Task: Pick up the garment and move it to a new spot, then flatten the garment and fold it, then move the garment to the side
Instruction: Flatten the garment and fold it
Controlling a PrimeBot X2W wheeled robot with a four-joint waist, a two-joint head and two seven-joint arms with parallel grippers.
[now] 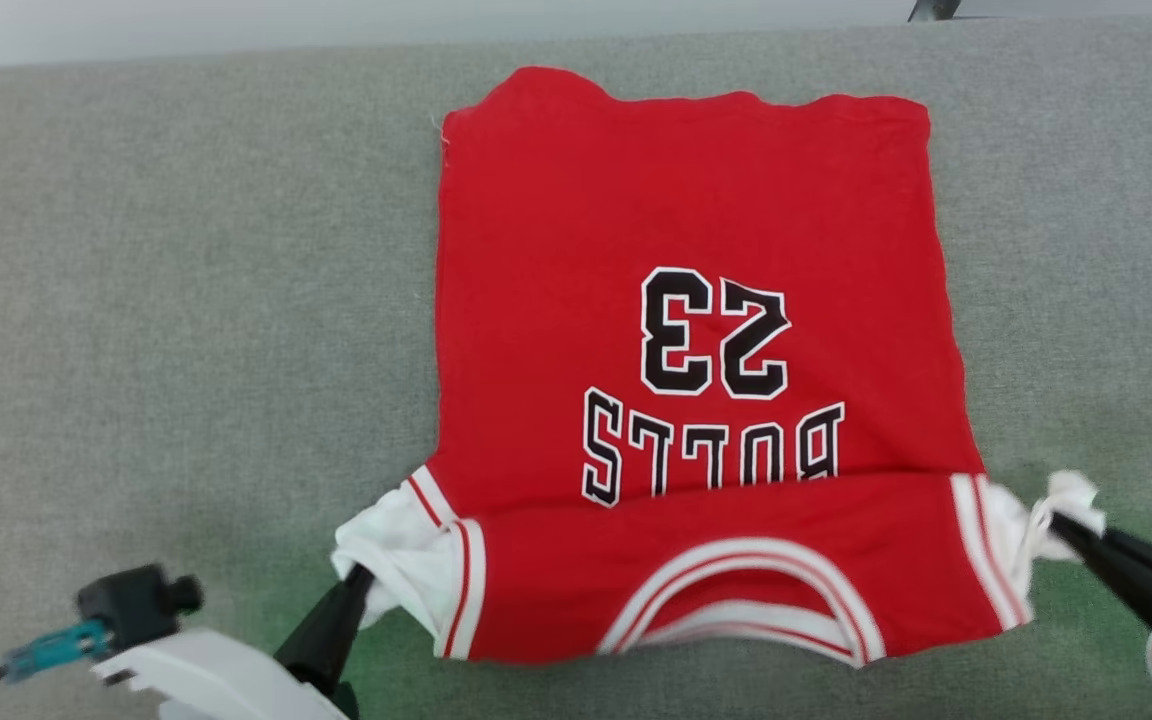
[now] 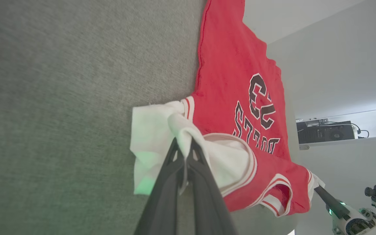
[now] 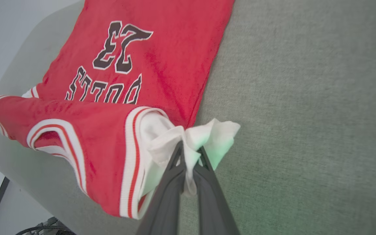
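Note:
The red garment (image 1: 686,330) lies spread on the grey cloth surface, its "BULLS 23" lettering upside down toward me and its collar end nearest me, lifted and folded over. My left gripper (image 1: 361,575) is shut on the white left sleeve (image 2: 152,130), pinching a fold of it between the dark fingers (image 2: 171,169). My right gripper (image 1: 1061,522) is shut on the white right sleeve (image 3: 207,133), with cloth bunched at its fingertips (image 3: 178,156). In the left wrist view the right gripper (image 2: 317,188) shows at the garment's far corner (image 2: 305,192).
The grey cloth surface (image 1: 186,300) stretches wide to the left of the garment and has a narrower strip on the right. Its far edge (image 1: 236,55) meets a pale wall. A dark box with cables (image 2: 325,132) sits on a shelf beyond the surface.

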